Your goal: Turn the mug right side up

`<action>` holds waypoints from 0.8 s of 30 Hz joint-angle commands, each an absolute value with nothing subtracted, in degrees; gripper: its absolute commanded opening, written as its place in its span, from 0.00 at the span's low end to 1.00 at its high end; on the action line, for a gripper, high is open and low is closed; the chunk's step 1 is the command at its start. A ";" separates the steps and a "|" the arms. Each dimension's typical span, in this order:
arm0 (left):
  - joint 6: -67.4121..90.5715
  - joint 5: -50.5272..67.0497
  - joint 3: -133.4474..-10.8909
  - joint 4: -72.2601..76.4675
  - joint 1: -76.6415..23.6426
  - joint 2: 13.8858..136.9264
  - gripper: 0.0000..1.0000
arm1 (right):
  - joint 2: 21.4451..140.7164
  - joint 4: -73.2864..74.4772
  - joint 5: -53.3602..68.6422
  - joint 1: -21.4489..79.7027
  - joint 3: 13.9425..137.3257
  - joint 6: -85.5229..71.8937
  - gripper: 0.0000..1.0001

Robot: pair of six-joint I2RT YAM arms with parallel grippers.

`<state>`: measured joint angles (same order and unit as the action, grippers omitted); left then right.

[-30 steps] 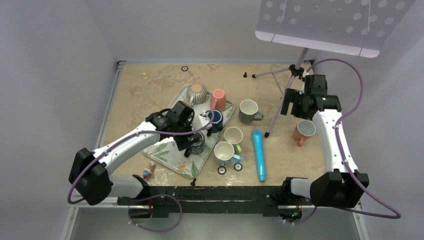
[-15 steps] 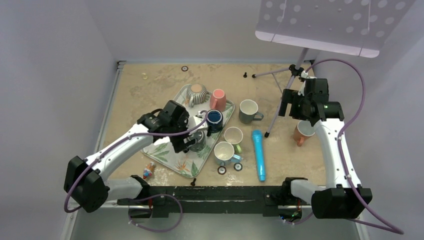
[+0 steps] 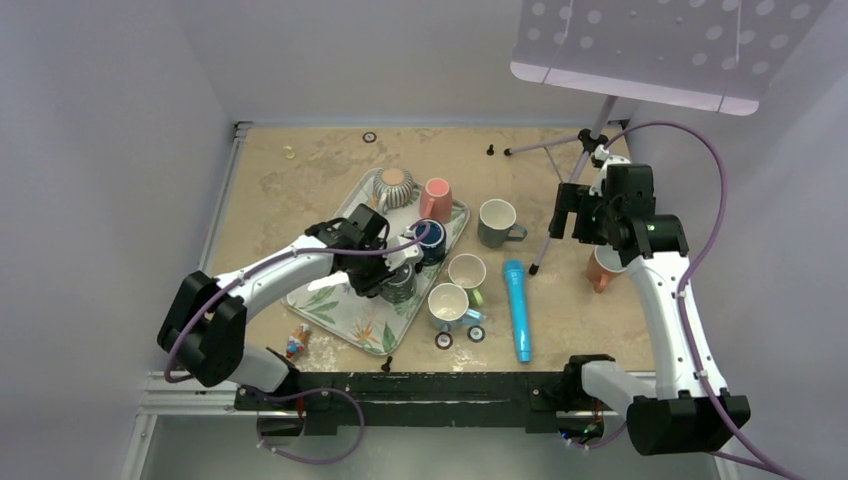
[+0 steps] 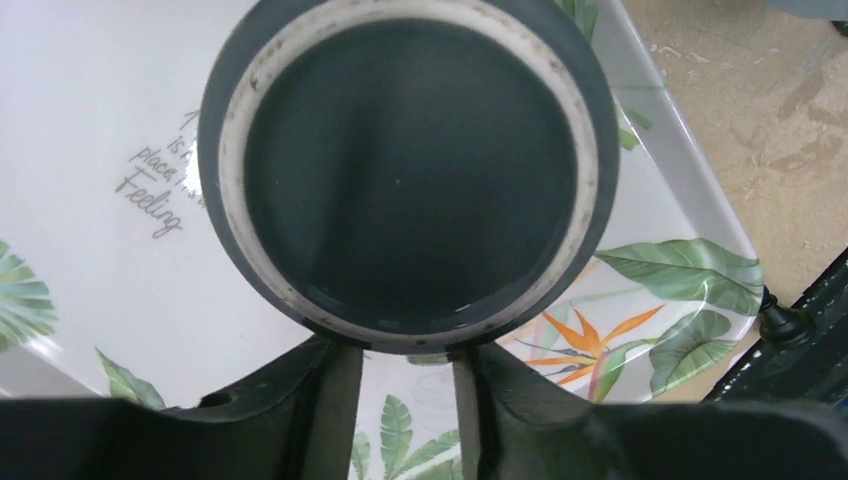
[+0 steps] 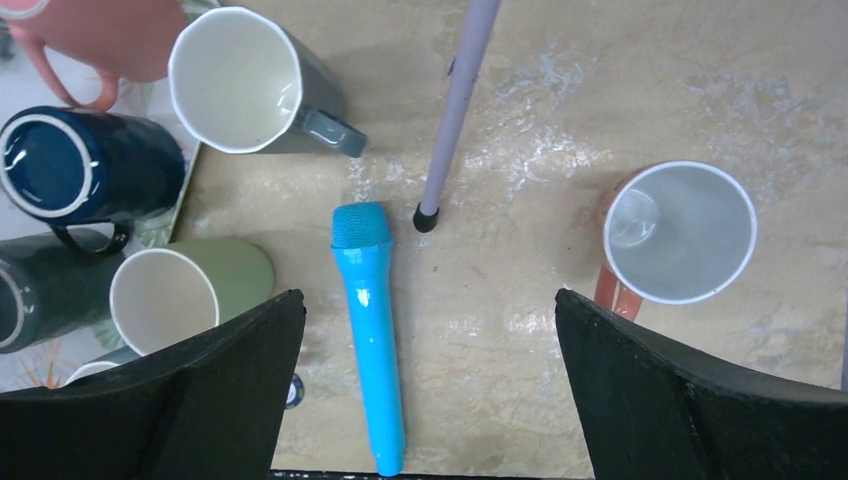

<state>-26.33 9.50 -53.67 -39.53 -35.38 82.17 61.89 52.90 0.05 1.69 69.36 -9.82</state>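
Observation:
A dark grey mug (image 3: 399,287) stands upside down on the leaf-print tray (image 3: 328,306). Its flat base with a pale unglazed ring fills the left wrist view (image 4: 410,170). My left gripper (image 3: 378,272) is right over its near side. The fingers (image 4: 315,410) stand close together with a narrow gap (image 4: 408,352); their tips run under the mug's edge. A bit of the mug's handle shows in the gap, just below the base's edge. My right gripper (image 3: 574,216) hangs wide open (image 5: 428,296) high above the table, holding nothing.
The tray also holds a ribbed mug (image 3: 393,186), an upside-down pink mug (image 3: 435,198) and a blue mug (image 3: 430,238). On the table are grey (image 3: 497,222), green (image 3: 467,272), light blue (image 3: 447,303) and orange (image 3: 607,262) mugs, a blue microphone (image 3: 517,308) and a tripod leg (image 3: 556,205).
My left gripper has come down at the dark mug and its fingers have drawn in from wide open to a narrow gap. The right arm has shifted slightly left, still open.

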 commanded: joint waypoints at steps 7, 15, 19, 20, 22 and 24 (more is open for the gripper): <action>-24.83 11.01 -57.60 -43.24 -33.07 80.00 0.00 | 57.25 50.75 5.60 6.26 69.47 -10.48 0.98; -19.45 25.44 -68.26 -58.53 -27.11 64.34 0.00 | 49.27 32.31 20.95 22.09 67.00 -11.53 0.98; -16.63 39.80 -76.99 -65.31 -23.40 59.80 0.00 | 44.14 12.75 18.37 30.43 59.43 -8.98 0.98; -16.28 42.26 -80.33 -67.17 -23.13 59.44 0.00 | 43.32 8.14 17.61 32.12 57.19 -7.64 0.98; -15.51 48.05 -85.38 -71.04 -23.08 59.49 0.00 | 42.21 -3.46 16.39 35.71 52.88 -4.56 0.98; -13.14 55.35 -89.01 -73.35 -23.05 59.61 0.00 | 41.68 -13.23 16.14 39.37 48.90 -1.61 0.98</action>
